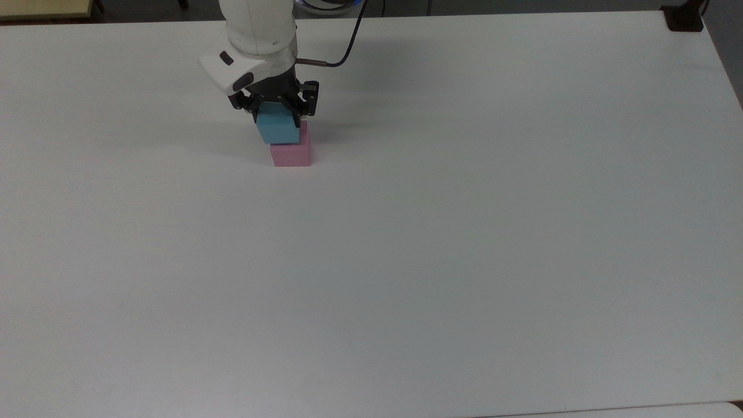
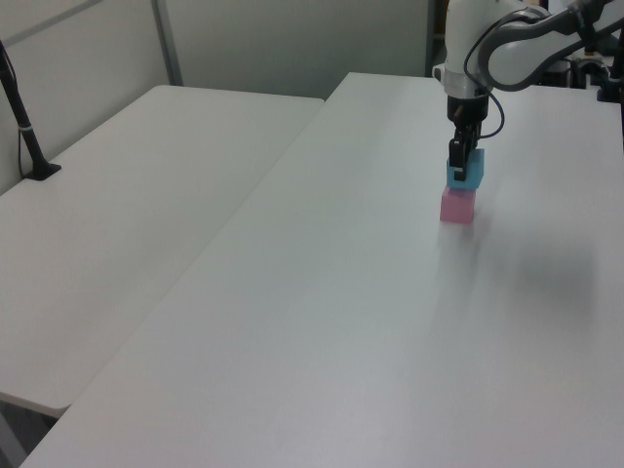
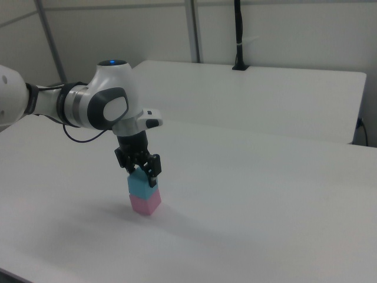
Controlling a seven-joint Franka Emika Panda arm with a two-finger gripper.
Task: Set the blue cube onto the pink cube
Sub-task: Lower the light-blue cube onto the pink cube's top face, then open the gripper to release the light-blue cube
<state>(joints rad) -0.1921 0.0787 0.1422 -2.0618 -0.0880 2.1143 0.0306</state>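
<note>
So the gripper (image 1: 278, 113) is sitting right on top of the stack, fingers pinching the blue cube (image 1: 278, 129) from either side. In the right view the gripper (image 3: 140, 167) is pointing straight down with the blue cube (image 3: 141, 186) held at its upper half, and the arm (image 3: 88, 106) is reaching in from the right view's left.

The blue cube is looking like it's resting on the pink cube (image 3: 145, 204), or so near that I can't see any gap. In the left view the two, blue (image 2: 465, 173) over pink (image 2: 456, 206), are reading as one little tower. From the top view the blue one is sitting a bit toward the top view's upper left, so part of the pink cube (image 1: 292, 154) is peeking out along its lower and right edges. Some of that could just be the camera angle, since the blue one is higher up. The right view is showing the sides lining up pretty well.

My take: this is the release step, basically the end of the job. To do it well, I'd be making sure the blue cube is fully seated before letting go, then opening the fingers slowly and evenly so neither one drags it sideways. After that, lifting straight up, no sideways motion till the fingers are clear of the top. These cubes look light, so a small nudge could tip the stack over onto the table (image 1: 464, 261).
</note>
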